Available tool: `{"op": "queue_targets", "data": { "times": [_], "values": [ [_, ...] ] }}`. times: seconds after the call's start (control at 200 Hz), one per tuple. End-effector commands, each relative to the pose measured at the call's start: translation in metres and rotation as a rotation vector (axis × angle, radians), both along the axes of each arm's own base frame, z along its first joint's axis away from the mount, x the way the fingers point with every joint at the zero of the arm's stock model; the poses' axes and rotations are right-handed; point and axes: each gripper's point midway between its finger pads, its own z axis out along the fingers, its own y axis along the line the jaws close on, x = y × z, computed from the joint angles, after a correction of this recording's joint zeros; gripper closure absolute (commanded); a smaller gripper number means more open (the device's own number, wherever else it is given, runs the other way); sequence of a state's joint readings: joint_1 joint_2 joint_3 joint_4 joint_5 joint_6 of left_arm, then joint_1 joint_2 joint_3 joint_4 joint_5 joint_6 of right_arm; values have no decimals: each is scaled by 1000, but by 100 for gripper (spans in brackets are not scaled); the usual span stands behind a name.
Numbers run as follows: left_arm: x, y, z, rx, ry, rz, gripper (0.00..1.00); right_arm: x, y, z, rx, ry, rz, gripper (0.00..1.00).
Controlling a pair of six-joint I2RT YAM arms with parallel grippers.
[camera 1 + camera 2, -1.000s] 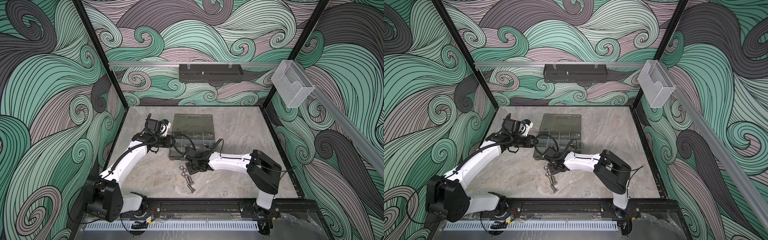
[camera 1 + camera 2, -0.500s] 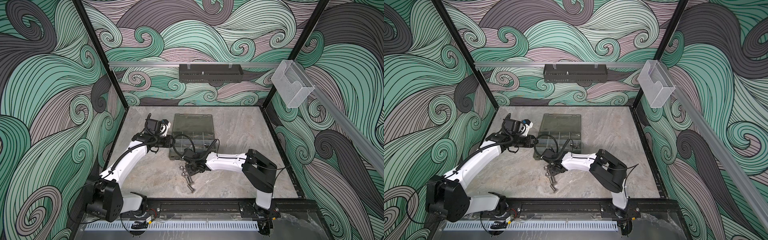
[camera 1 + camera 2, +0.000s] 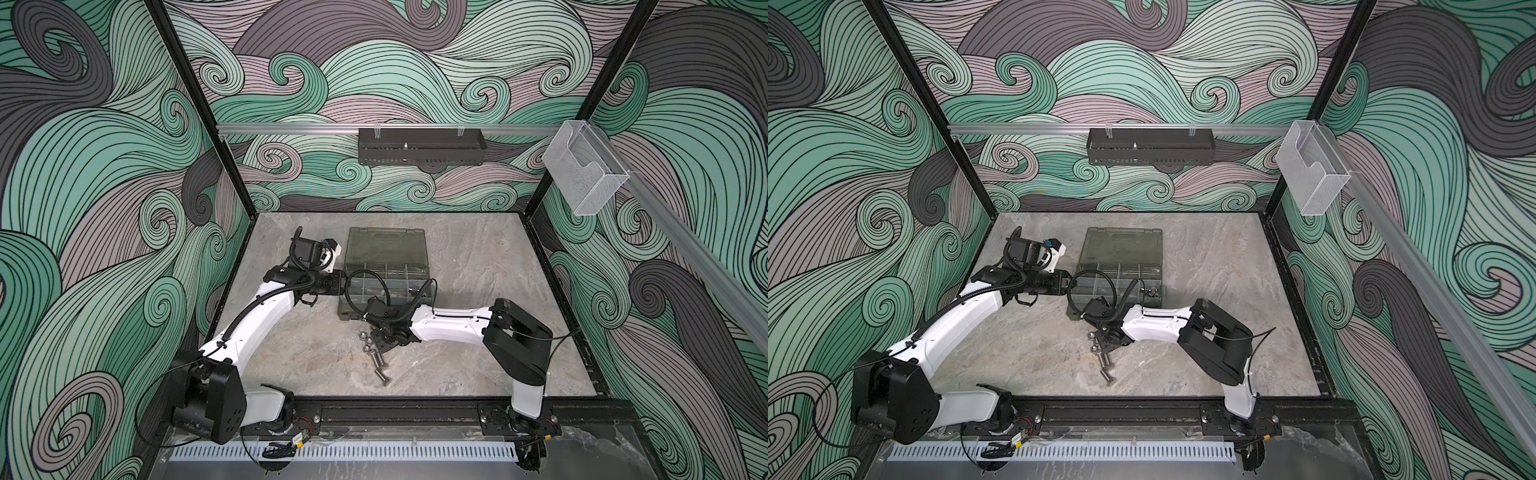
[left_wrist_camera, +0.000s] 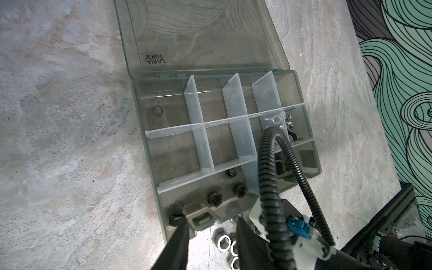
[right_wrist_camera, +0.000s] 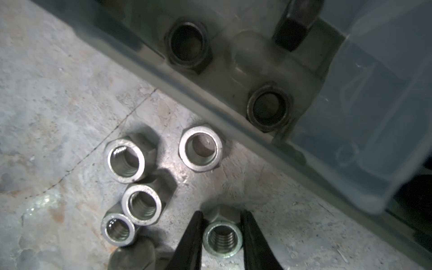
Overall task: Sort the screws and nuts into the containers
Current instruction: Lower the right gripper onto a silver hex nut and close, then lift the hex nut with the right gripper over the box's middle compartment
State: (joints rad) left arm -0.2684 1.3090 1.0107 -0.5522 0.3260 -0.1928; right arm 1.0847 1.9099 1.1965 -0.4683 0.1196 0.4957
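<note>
Screws (image 3: 377, 360), three short silver hex-head bolts, and a handful of shiny silver hex nuts (image 3: 363, 334) lie loose in a small heap on the grey marbled stone bench (image 3: 478, 257). The heap is midway along the bench and nearer its front edge than its back.

Off to the left, the white left arm (image 3: 266, 316) reaches in from the front left corner. Its black left tool (image 4: 209, 219) hangs at the left side of the smoky-grey translucent plastic organiser case (image 4: 198, 35), jaws partly apart with nothing between them.

The case lies open in the middle of the bench, lid flat toward the back edge. Clear dividers split its base into compartments (image 4: 173, 149), and several black hex nuts (image 4: 214, 198) sit in the front row.

The heap is just off the case's front left corner. There the right tool (image 5: 221, 217) is down among the nuts, its black fingers (image 5: 191, 238) pressed to both sides of one silver threaded nut (image 5: 222, 238) resting on the bench. Four others sit close beside it.
</note>
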Motion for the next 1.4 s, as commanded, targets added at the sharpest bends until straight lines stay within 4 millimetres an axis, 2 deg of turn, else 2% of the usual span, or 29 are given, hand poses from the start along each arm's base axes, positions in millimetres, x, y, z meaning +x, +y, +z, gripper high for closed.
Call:
{"op": "queue_targets", "data": {
  "times": [0.0,0.155,0.305,0.47,0.56,0.665,0.76,0.976,1.121,1.256,1.396],
  "values": [
    [2,1,1,-15,-2,9,62,1,-6,0,-32,-20,6,76],
    [3,3,1,-10,-3,14,62,2,-4,14,-7,-41,21,77],
    [2,2,0,-9,1,14,62,14,-4,49,54,-105,16,78],
    [2,2,0,-10,1,15,62,42,-12,95,127,-196,-20,77],
    [3,3,-1,-11,4,16,62,63,-20,107,132,-229,-40,76],
    [2,2,0,-15,4,14,62,90,-30,108,128,-240,-84,77],
    [2,1,0,-17,4,12,62,111,-34,102,116,-232,-110,76],
    [2,1,-1,-15,6,11,62,138,-38,84,98,-204,-150,76],
    [2,0,-1,-21,9,8,62,145,-38,80,101,-197,-159,72],
    [2,0,0,-21,7,4,62,144,-38,79,103,-192,-156,65],
    [1,0,0,-22,6,4,62,143,-39,83,104,-199,-157,63]
  ]
}}
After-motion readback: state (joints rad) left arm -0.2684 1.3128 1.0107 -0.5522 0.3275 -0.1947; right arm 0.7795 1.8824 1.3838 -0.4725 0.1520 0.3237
